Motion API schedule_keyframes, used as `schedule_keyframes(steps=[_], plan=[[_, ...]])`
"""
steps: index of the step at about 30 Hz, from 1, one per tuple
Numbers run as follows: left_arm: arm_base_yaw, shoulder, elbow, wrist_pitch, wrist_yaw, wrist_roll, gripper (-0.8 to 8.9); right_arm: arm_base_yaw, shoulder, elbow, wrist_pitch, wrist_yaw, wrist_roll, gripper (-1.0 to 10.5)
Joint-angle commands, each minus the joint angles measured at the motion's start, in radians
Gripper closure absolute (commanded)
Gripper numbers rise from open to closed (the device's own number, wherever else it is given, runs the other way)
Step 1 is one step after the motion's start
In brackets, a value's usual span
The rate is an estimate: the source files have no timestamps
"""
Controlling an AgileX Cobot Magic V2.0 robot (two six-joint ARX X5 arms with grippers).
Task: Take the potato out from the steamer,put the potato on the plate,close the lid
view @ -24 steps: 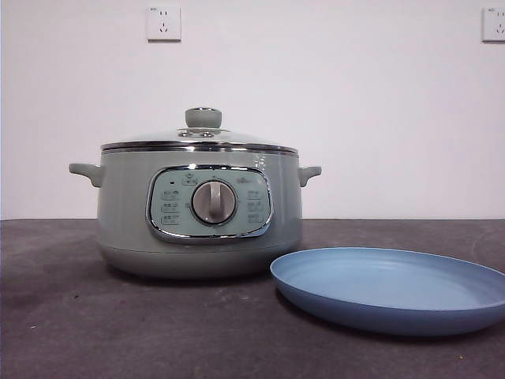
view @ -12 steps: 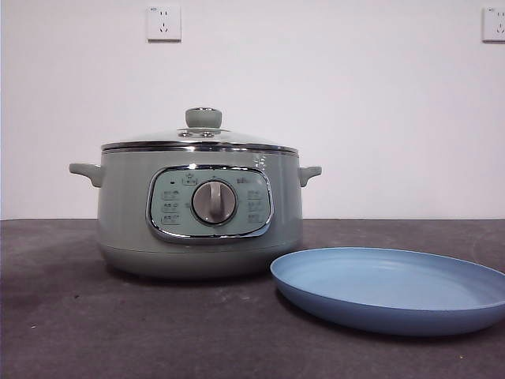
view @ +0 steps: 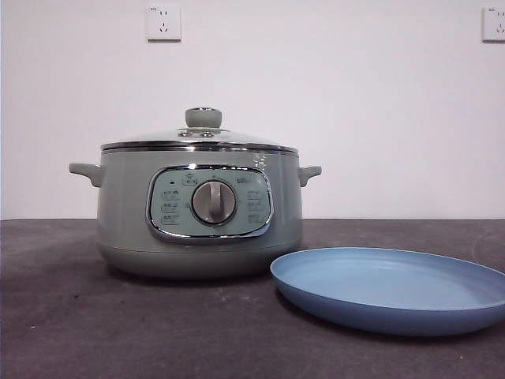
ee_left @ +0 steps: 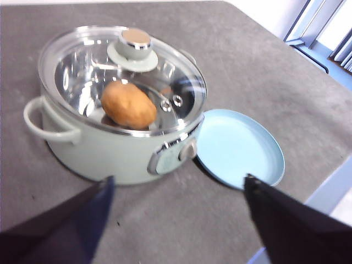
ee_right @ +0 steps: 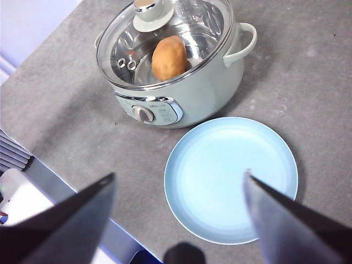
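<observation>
The sage-green steamer (view: pixel 200 213) stands left of centre on the dark table with its glass lid (view: pixel 201 139) on. Through the lid, both wrist views show the orange-brown potato (ee_left: pixel 127 104) (ee_right: pixel 169 58) lying inside the steamer (ee_left: pixel 110 148) (ee_right: pixel 187 88). The light blue plate (view: pixel 390 288) (ee_left: pixel 239 146) (ee_right: pixel 231 179) lies bare just beside the pot, to its right in the front view. My left gripper (ee_left: pixel 179 190) hovers open, high above the table near the pot. High over the plate, my right gripper (ee_right: pixel 179 184) is open too. Neither touches anything.
Two wall sockets (view: pixel 163 23) sit on the white wall behind. The table's front edge (ee_right: pixel 82 203) runs close below the pot in the right wrist view. A window frame (ee_left: pixel 316 25) shows beyond the table's far corner.
</observation>
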Motion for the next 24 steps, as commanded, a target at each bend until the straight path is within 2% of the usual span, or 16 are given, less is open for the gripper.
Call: schedule_keyframes(steps=[1,6,15,24], plan=[[-0.008,0.026,0.005,0.055,0.002,-0.031,0.98,0.002,0.002,0.001,0.006,-0.002,0.006,2.9],[-0.053,0.123,0.061,0.114,-0.055,-0.035,0.98,0.002,0.008,0.001,0.01,-0.002,0.006,2.9],[-0.218,0.403,0.24,0.241,-0.183,-0.024,0.99,0.002,0.018,0.001,0.015,-0.002,0.006,2.9],[-0.362,0.72,0.428,0.324,-0.348,0.043,0.99,0.002,0.022,0.001,0.016,-0.001,0.007,2.9]])
